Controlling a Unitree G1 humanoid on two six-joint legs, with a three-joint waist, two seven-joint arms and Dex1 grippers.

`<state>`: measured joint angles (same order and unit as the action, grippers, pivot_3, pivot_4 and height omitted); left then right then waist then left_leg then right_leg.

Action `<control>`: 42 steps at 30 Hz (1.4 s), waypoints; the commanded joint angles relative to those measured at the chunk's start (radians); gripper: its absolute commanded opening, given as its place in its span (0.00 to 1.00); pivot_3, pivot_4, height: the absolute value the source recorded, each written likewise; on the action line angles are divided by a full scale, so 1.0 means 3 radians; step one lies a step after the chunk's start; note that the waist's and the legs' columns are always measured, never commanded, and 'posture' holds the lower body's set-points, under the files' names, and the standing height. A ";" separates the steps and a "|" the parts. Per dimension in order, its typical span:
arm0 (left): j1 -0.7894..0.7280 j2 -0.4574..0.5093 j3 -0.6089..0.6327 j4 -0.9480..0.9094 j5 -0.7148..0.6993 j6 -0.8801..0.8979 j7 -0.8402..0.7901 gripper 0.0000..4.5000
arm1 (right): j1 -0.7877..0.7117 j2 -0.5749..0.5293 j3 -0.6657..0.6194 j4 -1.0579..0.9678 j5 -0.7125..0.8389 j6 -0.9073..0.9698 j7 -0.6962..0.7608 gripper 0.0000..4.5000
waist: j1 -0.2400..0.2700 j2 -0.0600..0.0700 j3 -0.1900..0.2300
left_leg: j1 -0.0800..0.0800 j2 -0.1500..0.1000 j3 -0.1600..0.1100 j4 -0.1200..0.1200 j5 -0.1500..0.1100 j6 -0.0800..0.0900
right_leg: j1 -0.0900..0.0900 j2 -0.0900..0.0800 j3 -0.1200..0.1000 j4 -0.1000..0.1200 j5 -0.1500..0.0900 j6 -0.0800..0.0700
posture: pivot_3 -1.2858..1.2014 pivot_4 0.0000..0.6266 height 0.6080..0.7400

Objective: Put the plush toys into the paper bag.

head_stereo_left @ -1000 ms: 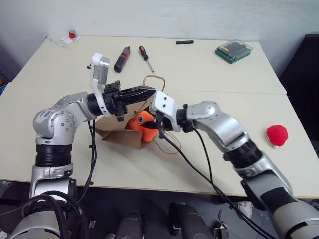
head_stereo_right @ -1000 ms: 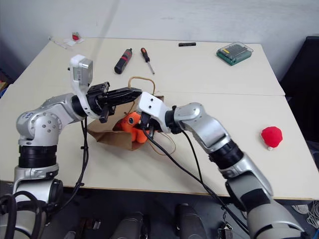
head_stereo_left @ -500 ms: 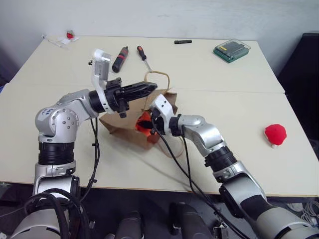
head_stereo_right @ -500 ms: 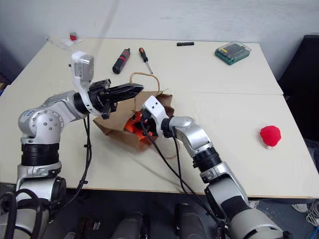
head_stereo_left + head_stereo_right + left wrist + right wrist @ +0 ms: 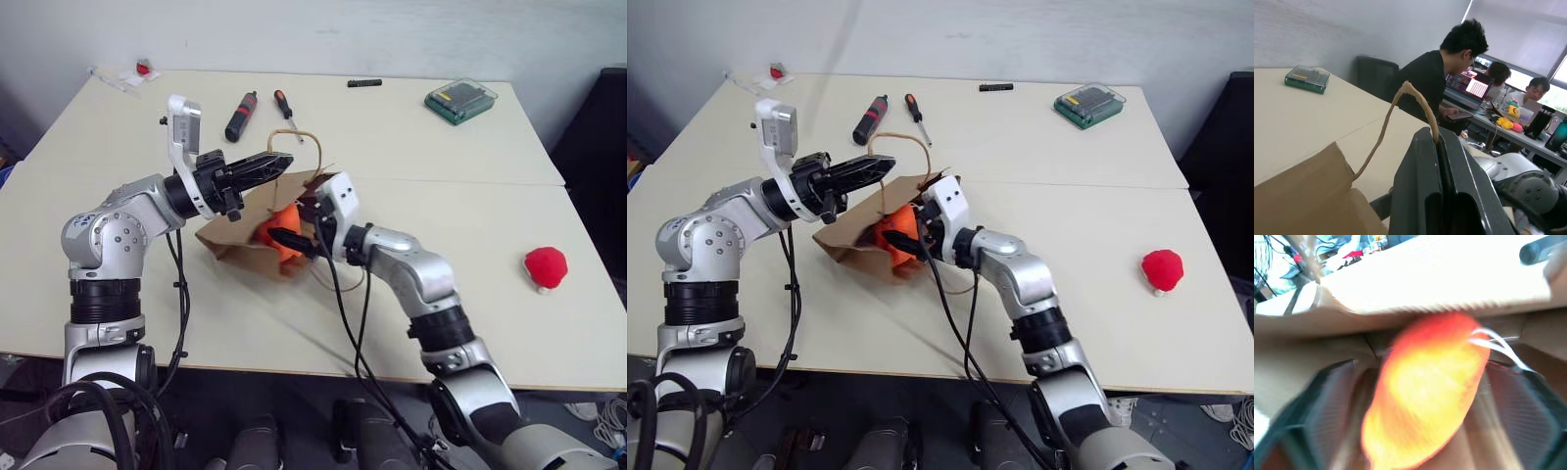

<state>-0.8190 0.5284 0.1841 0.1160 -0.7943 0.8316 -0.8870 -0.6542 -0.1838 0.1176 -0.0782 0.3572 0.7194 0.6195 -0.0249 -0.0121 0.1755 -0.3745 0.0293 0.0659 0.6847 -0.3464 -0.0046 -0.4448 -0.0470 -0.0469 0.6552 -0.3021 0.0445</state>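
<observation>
Left eye view: the left gripper [image 5: 278, 160] pinches the paper bag's [image 5: 240, 242] handle [image 5: 302, 139], while the right gripper [image 5: 286, 239], fingers spread, flanks the orange toy [image 5: 277, 225] at the bag's mouth; red toy [image 5: 545, 266] well apart.

Right pincer [image 5: 1420, 396] newly spread around orange toy [image 5: 276, 227].
</observation>
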 commanded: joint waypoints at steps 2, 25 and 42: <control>-0.0133 -0.0005 0.0113 -0.0028 -0.0078 0.0014 0.0049 0.00 | 0.0499 -0.0482 -0.0429 -0.1148 0.0227 0.0489 -0.0163 0.99 | 0.0013 -0.0001 0.0000 | -0.0001 -0.0001 0.0000 0.0000 -0.0001 0.0001 | 0.0000 -0.0001 0.0000 -0.0001 0.0000 0.0000 | 0.52 0.24 1.00; -0.0137 -0.0137 0.0102 -0.0082 -0.0072 -0.0018 0.0047 0.00 | 0.1965 -0.0778 -0.2720 -0.1086 0.0131 0.0377 -0.1433 0.99 | 0.0006 -0.0001 -0.0001 | 0.0027 -0.0001 0.0032 -0.0007 0.0003 -0.0003 | 0.0005 0.0016 0.0038 0.0011 -0.0001 -0.0001 | 0.52 0.24 1.00; 0.0185 0.0080 0.0328 -0.0597 -0.0329 0.0298 0.0283 0.00 | 0.1543 -0.0922 -0.2095 -0.0068 -0.0308 -0.0285 -0.1564 0.13 | -0.0001 0.0001 -0.0001 | 0.0023 0.0002 0.0033 -0.0008 0.0005 -0.0005 | 0.0001 0.0014 0.0038 0.0011 -0.0001 -0.0001 | 0.52 0.24 1.00</control>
<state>-0.7656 0.5349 0.2572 -0.0149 -0.8628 0.9194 -0.8052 -0.2042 -0.4391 -0.5124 -0.0587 0.2698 0.6601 0.1354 -0.0252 -0.0120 0.1752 -0.3674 0.0299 0.0759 0.6823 -0.3450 -0.0060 -0.4446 -0.0428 -0.0355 0.6584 -0.3024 0.0440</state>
